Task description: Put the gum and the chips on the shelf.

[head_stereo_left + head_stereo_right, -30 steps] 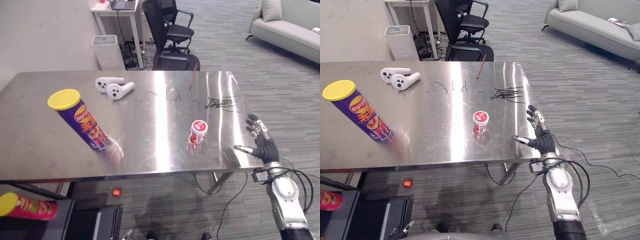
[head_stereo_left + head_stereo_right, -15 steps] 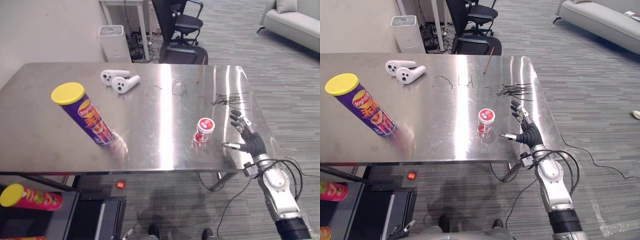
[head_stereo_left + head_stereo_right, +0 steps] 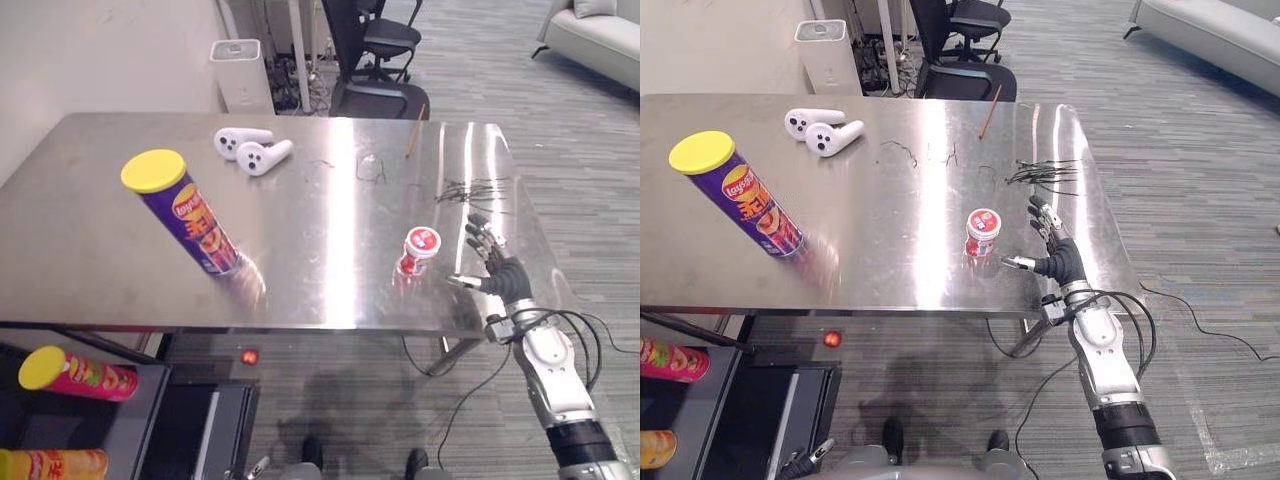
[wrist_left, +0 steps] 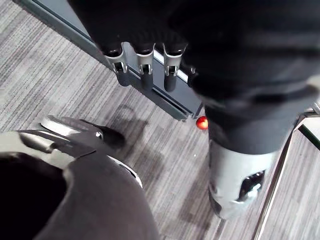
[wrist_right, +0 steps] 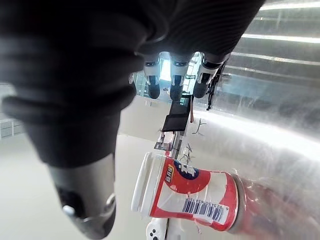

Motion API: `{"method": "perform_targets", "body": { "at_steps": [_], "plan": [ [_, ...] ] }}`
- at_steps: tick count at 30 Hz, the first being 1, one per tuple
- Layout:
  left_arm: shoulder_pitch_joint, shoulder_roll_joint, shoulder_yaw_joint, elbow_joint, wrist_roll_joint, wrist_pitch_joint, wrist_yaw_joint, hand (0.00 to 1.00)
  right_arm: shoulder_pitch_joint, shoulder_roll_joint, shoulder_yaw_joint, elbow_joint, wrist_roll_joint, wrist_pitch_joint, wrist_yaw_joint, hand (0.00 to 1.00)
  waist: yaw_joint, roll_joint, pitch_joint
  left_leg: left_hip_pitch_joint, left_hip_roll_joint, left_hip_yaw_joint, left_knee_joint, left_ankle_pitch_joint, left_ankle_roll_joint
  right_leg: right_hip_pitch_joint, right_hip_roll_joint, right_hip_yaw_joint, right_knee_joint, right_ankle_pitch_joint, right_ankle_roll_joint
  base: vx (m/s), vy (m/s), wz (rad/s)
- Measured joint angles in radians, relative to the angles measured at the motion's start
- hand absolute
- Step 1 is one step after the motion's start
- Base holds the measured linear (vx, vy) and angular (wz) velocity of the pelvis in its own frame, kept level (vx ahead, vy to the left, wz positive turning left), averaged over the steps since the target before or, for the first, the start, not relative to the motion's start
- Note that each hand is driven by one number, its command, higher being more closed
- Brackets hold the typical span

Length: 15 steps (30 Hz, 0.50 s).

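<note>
Upright gum tub (image 3: 982, 231) on the worktop (image 3: 890, 215), with the right robot hand (image 3: 1060, 263) at its 3 o'clock, fingers spread and empty — it should close level round the tub's middle, without tipping it.

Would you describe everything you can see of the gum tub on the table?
The gum tub is a small, plastic-looking cylinder with a white-rimmed lid and a red-and-white label bearing a barcode. It stands upright on the steel table near its front right edge. The right robot hand is open beside it, not visibly touching.
</note>
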Motion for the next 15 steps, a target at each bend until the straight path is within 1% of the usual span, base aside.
{"method": "perform_targets", "body": {
  "at_steps": [6, 12, 15],
  "plan": [
    [0.001, 0.0, 0.0, 0.0, 0.0, 0.0, -0.003, 0.0, -0.032, 0.0, 0.001, 0.018, -0.001, 0.002, 0.015, 0.0, 0.006, -0.001, 0.002, 0.0, -0.002, -0.007, -0.011, 0.009, 0.0, -0.002, 0.0, -0.007, 0.0, 0.0, 0.0, -0.01, -0.005, 0.03],
    [0.001, 0.0, 0.001, -0.001, 0.0, 0.0, -0.006, 0.0, -0.052, -0.006, 0.006, 0.019, -0.01, 0.009, 0.013, 0.0, 0.006, 0.0, 0.008, -0.001, -0.003, -0.019, -0.011, 0.009, 0.001, 0.004, 0.0, -0.019, -0.003, 0.0, 0.0, 0.01, -0.004, 0.04],
    [0.001, 0.0, 0.001, -0.016, 0.0, 0.001, -0.007, 0.0, -0.066, -0.006, 0.008, 0.026, -0.012, 0.023, 0.01, 0.0, 0.006, -0.002, 0.024, -0.001, -0.004, -0.025, -0.011, 0.01, 0.001, 0.009, 0.0, -0.025, -0.004, 0.0, 0.0, 0.0, -0.003, 0.07]
  ]
}}
